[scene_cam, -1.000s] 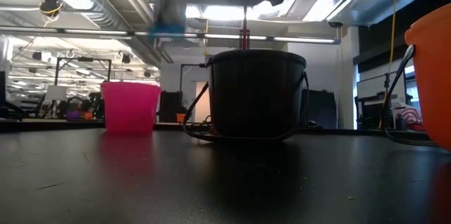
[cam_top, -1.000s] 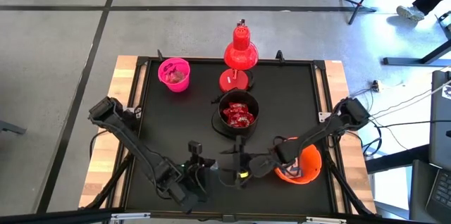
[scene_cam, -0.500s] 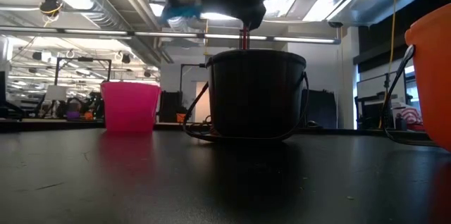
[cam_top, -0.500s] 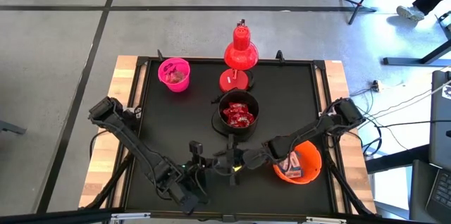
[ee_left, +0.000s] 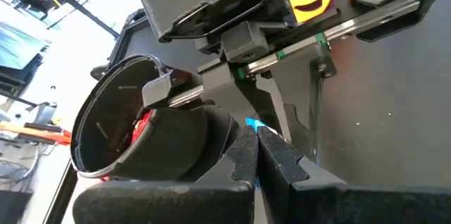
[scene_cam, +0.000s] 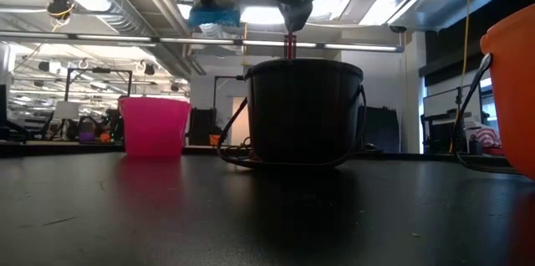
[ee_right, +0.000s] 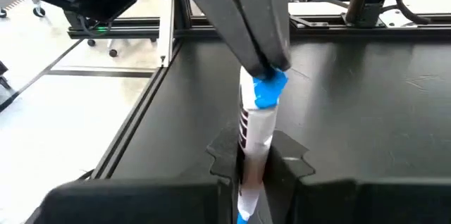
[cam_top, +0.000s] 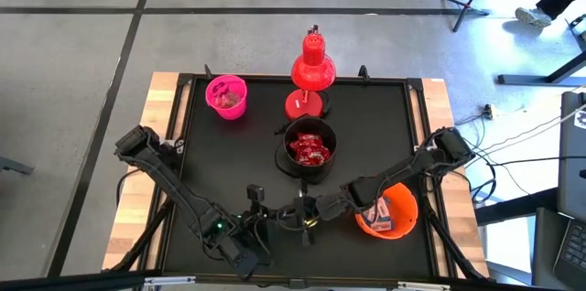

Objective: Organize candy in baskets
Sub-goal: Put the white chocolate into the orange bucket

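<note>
A white-and-blue candy (ee_right: 255,122) hangs in the air over the table's near middle, and it also shows high up in the low view (scene_cam: 213,11). My left gripper (cam_top: 279,219) comes from the left and is shut on it. My right gripper (cam_top: 307,211) faces it from the right and is shut on the same candy. A black basket (cam_top: 309,147) holds red candy. A pink basket (cam_top: 226,96) stands far left. An orange basket (cam_top: 389,213) with candy sits under my right arm. My left gripper pinches the candy's blue end (ee_right: 270,83) between its two fingers, slanting down from the table's left. The candy is lifted clear of the table. My right gripper pinches the candy's white end (ee_right: 252,155) between its two fingers, coming nearly level from the table's right. The candy reaches from its fingers to the left gripper's, along both.
A red desk lamp (cam_top: 311,71) stands on its round base behind the black basket. The black basket's handle lies down around it. Bare black tabletop (cam_top: 211,163) lies between the pink basket and the grippers.
My right gripper has moved toward the table's left, up to the candy in my left gripper, and its wide-open fingers have shut on it. My left gripper has stayed where it was, shut on the candy.
</note>
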Motion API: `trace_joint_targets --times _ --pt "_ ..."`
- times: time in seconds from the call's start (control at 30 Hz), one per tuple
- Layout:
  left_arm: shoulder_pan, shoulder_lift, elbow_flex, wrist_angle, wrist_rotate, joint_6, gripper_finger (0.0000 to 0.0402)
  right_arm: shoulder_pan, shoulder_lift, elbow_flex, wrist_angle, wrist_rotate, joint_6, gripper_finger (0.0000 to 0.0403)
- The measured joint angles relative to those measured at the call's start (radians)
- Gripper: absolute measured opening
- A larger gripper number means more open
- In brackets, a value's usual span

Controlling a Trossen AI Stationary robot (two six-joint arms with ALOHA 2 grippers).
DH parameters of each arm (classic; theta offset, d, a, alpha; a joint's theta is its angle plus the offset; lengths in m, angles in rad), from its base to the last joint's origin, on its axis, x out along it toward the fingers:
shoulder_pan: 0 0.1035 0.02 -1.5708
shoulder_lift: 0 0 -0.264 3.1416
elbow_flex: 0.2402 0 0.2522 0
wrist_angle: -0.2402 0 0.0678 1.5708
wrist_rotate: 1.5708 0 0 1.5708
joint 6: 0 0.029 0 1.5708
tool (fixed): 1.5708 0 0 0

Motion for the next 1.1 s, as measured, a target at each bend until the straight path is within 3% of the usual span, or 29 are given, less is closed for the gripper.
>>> trace_joint_targets --times 0.23,0.43,0.73,0.9,1.1 --pt "-0.005 -0.043 0.000 0.004 0.024 -0.002 0.0000 0.000 -0.029 0.000 -0.002 -0.059 0.002 0.0014" --pt "-0.033 -0.126 0.000 0.002 -0.001 -0.023 0.0000 0.010 -0.113 0.000 -0.062 -0.079 0.002 0.0035" --pt "-0.122 -0.242 0.000 -0.010 -0.065 -0.027 0.0000 0.058 -0.270 0.000 -0.264 -0.079 -0.001 0.0014" --pt "-0.170 -0.264 -0.004 -0.043 -0.136 -0.036 0.0000 0.113 -0.350 0.000 -0.357 -0.025 -0.001 0.0034" --pt "-0.175 -0.323 -0.166 -0.041 -0.161 -0.169 0.0000 0.168 -0.441 0.000 -0.488 0.045 0.006 0.0016"
